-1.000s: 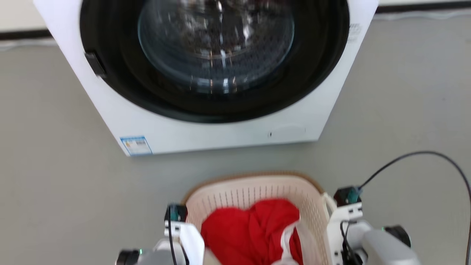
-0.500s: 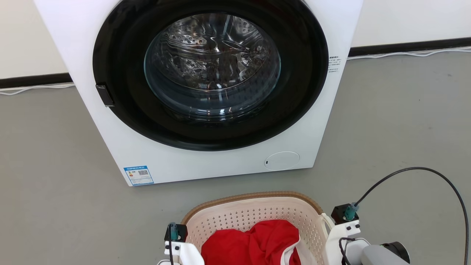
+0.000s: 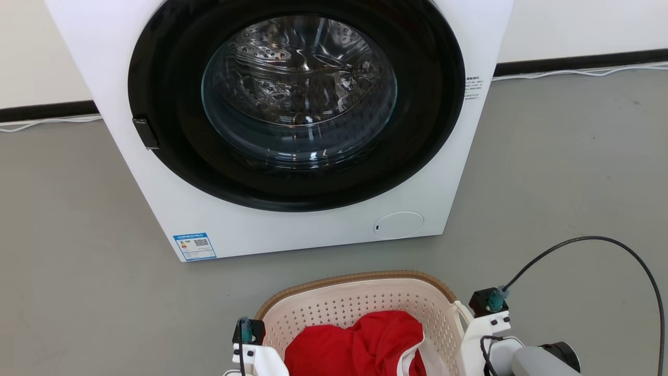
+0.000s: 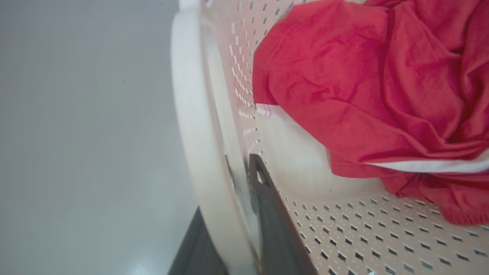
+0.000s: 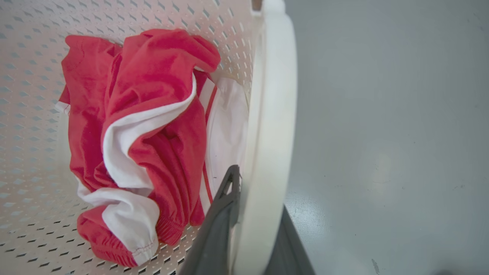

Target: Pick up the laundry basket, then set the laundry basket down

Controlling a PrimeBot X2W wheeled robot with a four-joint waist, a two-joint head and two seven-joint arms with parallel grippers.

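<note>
The cream laundry basket (image 3: 360,278), with its brown rim band, sits low in the head view in front of me, holding a red and white garment (image 3: 355,344). My left gripper (image 4: 233,198) is shut on the basket's left side. One dark finger (image 4: 267,206) lies inside the perforated wall and the other outside the white loop handle (image 4: 191,133). My right gripper (image 5: 259,191) is shut the same way on the right handle (image 5: 273,114), with its inner finger (image 5: 223,206) beside the garment (image 5: 145,126). I cannot tell whether the basket's underside touches the floor.
A white front-loading washing machine (image 3: 313,232) stands on the grey floor just beyond the basket, its round dark door (image 3: 297,104) shut. A black cable (image 3: 600,240) loops up from my right wrist (image 3: 488,308). White cords run along the baseboard (image 3: 574,68).
The head view has shifted, so the washing machine and the basket sit lower in the picture than a second ago. Both grippers keep their hold on the basket's sides.
</note>
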